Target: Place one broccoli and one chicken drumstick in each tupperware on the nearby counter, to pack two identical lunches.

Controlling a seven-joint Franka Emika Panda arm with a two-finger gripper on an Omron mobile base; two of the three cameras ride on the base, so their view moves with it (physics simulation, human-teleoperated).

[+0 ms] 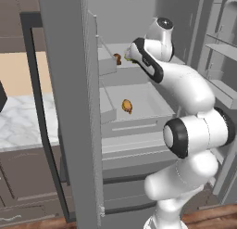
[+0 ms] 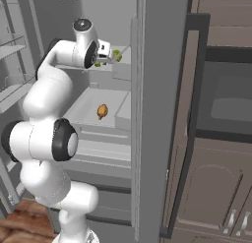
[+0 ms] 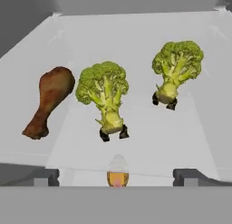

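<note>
My gripper (image 3: 118,177) is open inside the fridge, above its upper shelf (image 3: 136,37). Two green broccoli florets stand on that shelf: one (image 3: 103,89) straight ahead of the fingers, the other (image 3: 176,66) further right. A dark brown chicken drumstick (image 3: 47,100) lies to their left. A golden-orange drumstick (image 1: 127,105) (image 2: 102,110) rests one level lower, in a pale drawer. From the right base view the hand (image 2: 104,51) sits just short of a broccoli (image 2: 116,55). Nothing is between the fingers. A strip of the marble counter (image 1: 18,124) shows at left. The tupperware is out of view.
The open fridge door (image 1: 69,107) (image 2: 157,114) stands edge-on close beside the arm. Door shelves (image 1: 222,47) hang on the other side. A dark built-in oven (image 2: 229,104) and brown cabinets (image 2: 211,197) are to the right.
</note>
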